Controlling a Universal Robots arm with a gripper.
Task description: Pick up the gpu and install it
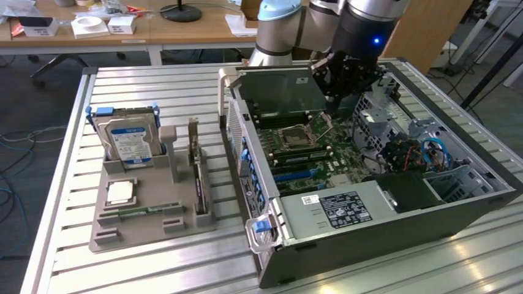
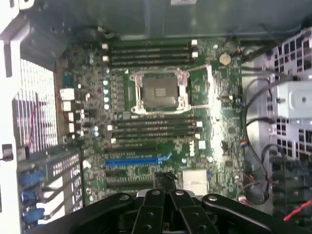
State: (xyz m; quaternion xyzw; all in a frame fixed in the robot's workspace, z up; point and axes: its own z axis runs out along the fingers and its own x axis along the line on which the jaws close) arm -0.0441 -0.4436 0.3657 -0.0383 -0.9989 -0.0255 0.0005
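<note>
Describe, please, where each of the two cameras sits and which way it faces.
Exterior view: set off the arm, raised, looking down across the slatted table at the open computer case and the hard drive in its grey holder; the arm and gripper hang over the case.
Wrist view: on the wrist, looking down into the case at the motherboard; the black gripper body shows in the foreground.
Shared: the motherboard and its CPU socket.
</note>
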